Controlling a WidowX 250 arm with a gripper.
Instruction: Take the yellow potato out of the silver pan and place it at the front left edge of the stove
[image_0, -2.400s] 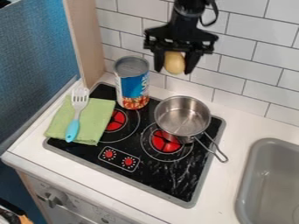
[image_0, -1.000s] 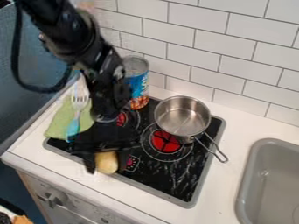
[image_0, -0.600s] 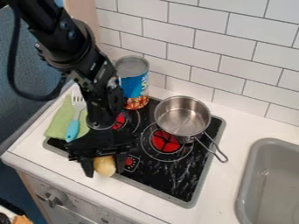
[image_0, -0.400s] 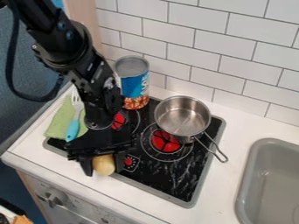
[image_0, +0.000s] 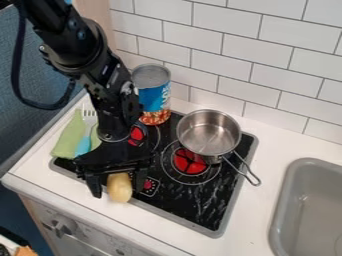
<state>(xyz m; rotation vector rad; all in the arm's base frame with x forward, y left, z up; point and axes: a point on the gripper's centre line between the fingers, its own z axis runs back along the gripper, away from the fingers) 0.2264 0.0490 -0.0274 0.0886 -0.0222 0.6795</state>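
Note:
The black gripper hangs over the front left edge of the stove, its fingers parted around a yellow, potato-like object. A narrow gap shows between the left finger and the object; the right finger is close beside it. The object lies at the stove's front rim, left of the visible red-marked knob. Behind the arm, a green cloth lies at the stove's left side with a blue-handled spatula on it, both partly hidden by the arm.
A blue-labelled can stands at the stove's back left. The metal pot sits on the right burner, its handle pointing toward the front right. A grey sink is at the right, and a tiled wall rises behind.
The gripper came from the upper wall area down to the stove's front left with the yellow object. Since then its fingers have parted slightly, and the object has barely moved.

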